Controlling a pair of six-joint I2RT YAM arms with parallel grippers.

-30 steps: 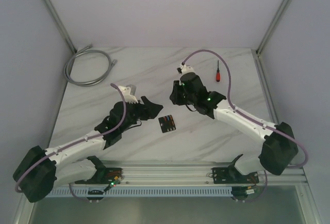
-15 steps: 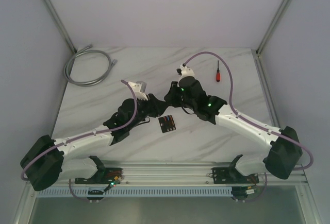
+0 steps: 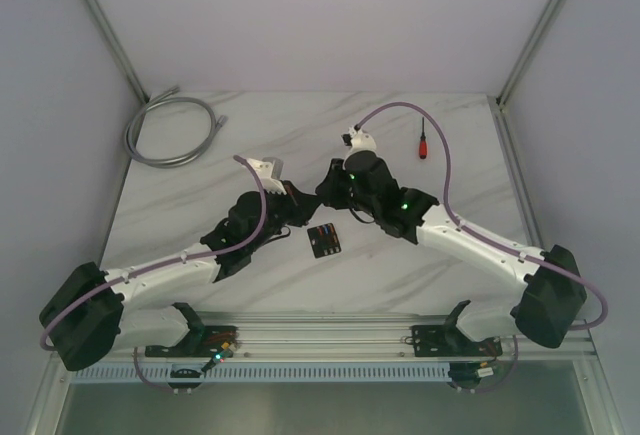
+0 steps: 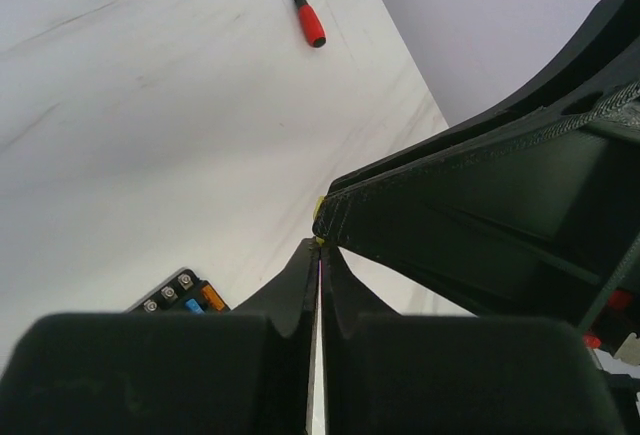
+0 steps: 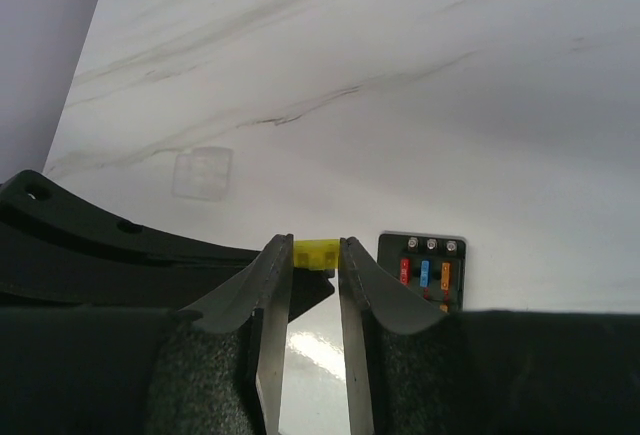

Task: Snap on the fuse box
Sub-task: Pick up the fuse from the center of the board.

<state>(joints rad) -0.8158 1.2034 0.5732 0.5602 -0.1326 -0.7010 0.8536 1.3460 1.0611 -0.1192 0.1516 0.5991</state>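
Right tool (image 5: 314, 265) is closed on a small yellow fuse (image 5: 315, 252). It pinches the fuse's body between its two fingertips, so the fuse hangs clear above the tabletop (image 5: 470, 95). That hold leaves the underside free, which I judge is what pressing it down into a slot would call for.

Meeting it from the other side, the left tool (image 4: 320, 253) has its jaws pressed almost flat together, with only a hairline slit between them. Its tip sits right against the right tool's finger, just beside the fuse. A speck of yellow shows at that tip, but I cannot tell whether it nips the fuse or merely rests beside it. The pairing looks more like a handover or a re-grip than an insertion.

Just beside the fuse, low under the right tool, the fuse box (image 5: 422, 267) lies flat on the tabletop with its open face up. A row of small screws runs along its far edge. Below them a red, a blue and an orange fuse stand side by side in their slots. The rest of the box is hidden by the tool's body.

Farther out, a small clear square piece (image 5: 203, 173) lies flat on its own. It may be a cover, though I cannot be sure.

Farthest off are a red-handled screwdriver (image 3: 422, 142) at the right and a coil of grey cable (image 3: 170, 130) at the left, both well apart from the work.
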